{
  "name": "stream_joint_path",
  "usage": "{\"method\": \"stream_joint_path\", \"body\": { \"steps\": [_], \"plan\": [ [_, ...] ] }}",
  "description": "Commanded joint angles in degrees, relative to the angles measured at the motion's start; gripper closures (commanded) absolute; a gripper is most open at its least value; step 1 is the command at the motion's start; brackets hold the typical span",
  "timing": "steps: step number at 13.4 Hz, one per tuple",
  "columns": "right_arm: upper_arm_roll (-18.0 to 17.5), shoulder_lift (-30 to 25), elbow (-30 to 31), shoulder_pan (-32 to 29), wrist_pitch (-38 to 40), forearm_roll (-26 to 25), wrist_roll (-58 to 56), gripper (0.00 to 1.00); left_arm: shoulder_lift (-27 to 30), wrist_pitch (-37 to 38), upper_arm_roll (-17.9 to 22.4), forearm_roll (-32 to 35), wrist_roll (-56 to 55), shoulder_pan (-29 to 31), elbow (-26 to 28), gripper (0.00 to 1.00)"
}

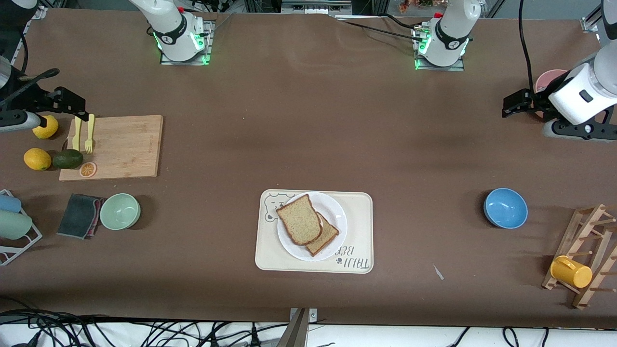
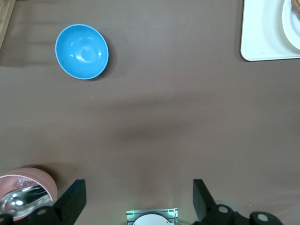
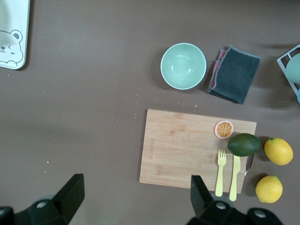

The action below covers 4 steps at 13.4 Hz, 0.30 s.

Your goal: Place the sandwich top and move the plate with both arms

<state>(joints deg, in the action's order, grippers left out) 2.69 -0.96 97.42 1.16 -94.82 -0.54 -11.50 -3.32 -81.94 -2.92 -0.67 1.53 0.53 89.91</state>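
Both grippers hang spread and empty: the left gripper over bare table at its own end, beside a pink cup; the right gripper over the cutting board. The sandwich top already lies on another slice on the plate, which sits on the tray. Judging by this, only the two-armed plate move remains.

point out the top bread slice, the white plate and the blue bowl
sandwich top (image 1: 300, 220): front view, middle of the upper slice
plate (image 1: 334, 206): front view, bare white rim
blue bowl (image 1: 505, 207): front view, inside of the bowl
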Motion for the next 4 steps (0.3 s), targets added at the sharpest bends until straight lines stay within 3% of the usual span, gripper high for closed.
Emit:
{"method": "stream_joint_path", "body": {
  "steps": [1, 4],
  "plan": [
    [0.0, 0.4, -1.4, 0.1, 1.1, 0.1, 0.2, 0.0, -0.7, 1.1, 0.7, 1.6, 0.4, 0.2, -2.1, 0.0],
    [0.0, 0.4, -1.4, 0.1, 1.1, 0.1, 0.2, 0.0, -0.7, 1.1, 0.7, 2.0, 0.2, 0.2, -2.0, 0.0]
  ]
}}
